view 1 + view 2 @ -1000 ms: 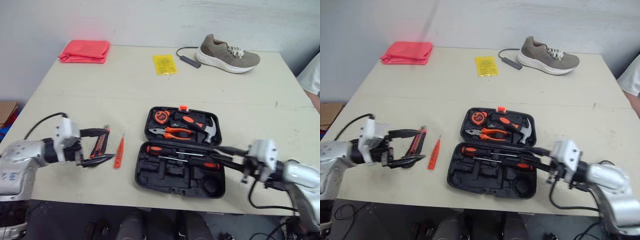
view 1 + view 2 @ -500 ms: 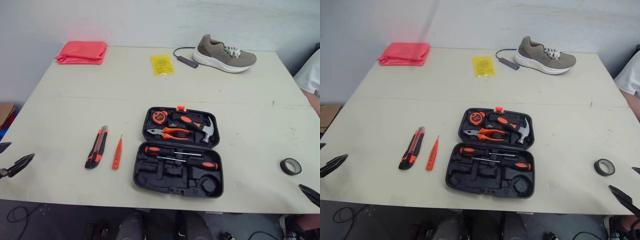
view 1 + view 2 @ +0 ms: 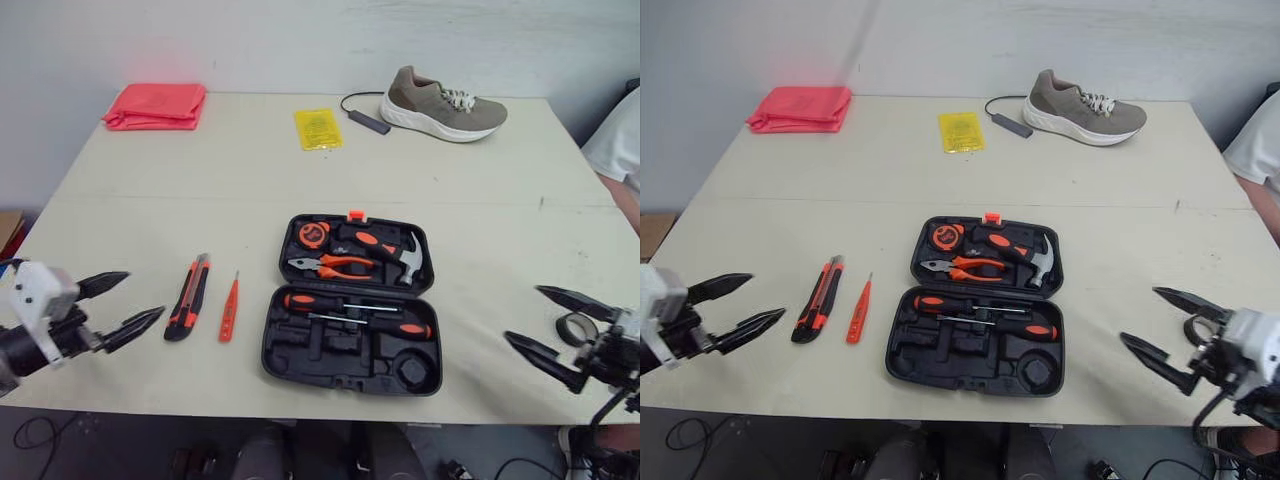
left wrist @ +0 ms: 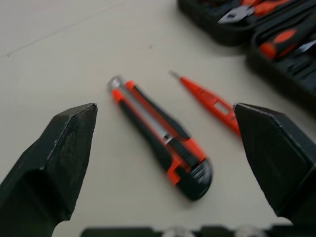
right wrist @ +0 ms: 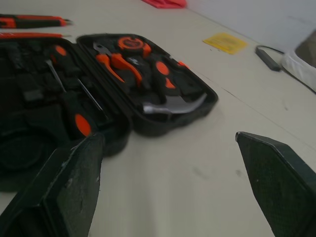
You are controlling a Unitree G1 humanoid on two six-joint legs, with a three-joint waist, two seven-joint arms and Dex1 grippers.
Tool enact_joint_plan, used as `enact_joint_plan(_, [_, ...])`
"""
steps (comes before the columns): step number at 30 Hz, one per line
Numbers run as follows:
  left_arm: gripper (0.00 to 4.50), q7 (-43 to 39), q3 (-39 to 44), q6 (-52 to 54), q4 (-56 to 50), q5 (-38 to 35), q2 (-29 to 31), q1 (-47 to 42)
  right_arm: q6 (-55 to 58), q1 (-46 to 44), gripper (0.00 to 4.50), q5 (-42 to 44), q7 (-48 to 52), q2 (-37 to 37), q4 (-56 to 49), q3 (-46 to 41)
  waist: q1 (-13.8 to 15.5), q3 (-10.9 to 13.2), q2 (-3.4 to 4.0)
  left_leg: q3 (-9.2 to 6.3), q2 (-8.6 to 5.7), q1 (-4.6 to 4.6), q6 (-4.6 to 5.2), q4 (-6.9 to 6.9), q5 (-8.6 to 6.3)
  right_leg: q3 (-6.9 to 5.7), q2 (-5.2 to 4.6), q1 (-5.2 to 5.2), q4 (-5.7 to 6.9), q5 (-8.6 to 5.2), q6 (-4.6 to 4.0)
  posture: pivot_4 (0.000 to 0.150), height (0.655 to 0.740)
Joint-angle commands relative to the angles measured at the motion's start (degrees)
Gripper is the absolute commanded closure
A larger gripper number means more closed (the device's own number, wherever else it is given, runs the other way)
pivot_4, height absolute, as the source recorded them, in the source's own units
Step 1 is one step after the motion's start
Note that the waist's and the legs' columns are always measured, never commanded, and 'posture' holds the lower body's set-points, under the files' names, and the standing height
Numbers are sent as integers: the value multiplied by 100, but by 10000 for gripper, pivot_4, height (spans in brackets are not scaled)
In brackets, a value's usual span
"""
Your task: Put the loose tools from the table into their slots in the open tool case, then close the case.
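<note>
The black tool case (image 3: 350,345) lies open in the middle of the table. Its far half holds a tape measure, pliers (image 3: 335,265) and a hammer (image 3: 400,255). Its near half holds two screwdrivers (image 3: 350,303). An orange-black utility knife (image 3: 187,297) and a red tester screwdriver (image 3: 228,306) lie loose left of the case. My left gripper (image 3: 145,293) hovers open just left of the knife, pointing at it. At the near right my right gripper (image 3: 524,314) is open with nothing in it, a black tape roll (image 3: 575,326) right behind it.
A grey shoe (image 3: 440,100), a black cable with adapter (image 3: 368,122), a yellow packet (image 3: 317,128) and a folded pink cloth (image 3: 155,105) lie along the far side. A person's white sleeve (image 3: 615,140) shows at the right edge.
A second ago my left gripper was at the knife and my right over the case's screwdrivers. Both arms pulled back and now sit near the table's front corners. The right gripper opened wider.
</note>
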Motion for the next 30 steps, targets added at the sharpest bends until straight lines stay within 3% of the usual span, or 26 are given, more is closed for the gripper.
enact_joint_plan(1, [0, 1150, -544, 1132, -1210, -72, -72, -45, 144, -195, 593, 358, -13, 170, -683, 409, 2, 0, 0, 0, -1, 0, 1, 3, 2, 0, 0, 0, 2, 0, 0, 1500, 7400])
enact_joint_plan(10, [0, 3487, -1741, 2908, -2533, -304, -1292, -543, -67, -694, 593, 146, 113, 263, -847, 969, 95, -1, -4, 3, -8, 0, 5, 12, 9, 3, 4, 4, 6, 2, 3, 1500, 7400])
enact_joint_plan(15, [0, 4190, -2618, 3026, -2518, 464, -1664, -613, 87, -800, 593, 213, 54, 227, -891, 955, 188, -3, -6, -4, -7, -4, 5, 33, 8, -1, 10, 7, 13, 2, 3, 1500, 7400])
enact_joint_plan(30, [0, 4528, -3181, 3698, -1594, 1255, -2304, -1403, 57, -934, 593, 311, 61, 300, -1223, 1164, 288, -5, -6, -4, -5, -10, 15, 57, 2, -2, 11, 10, 19, 2, 3, 1500, 7400])
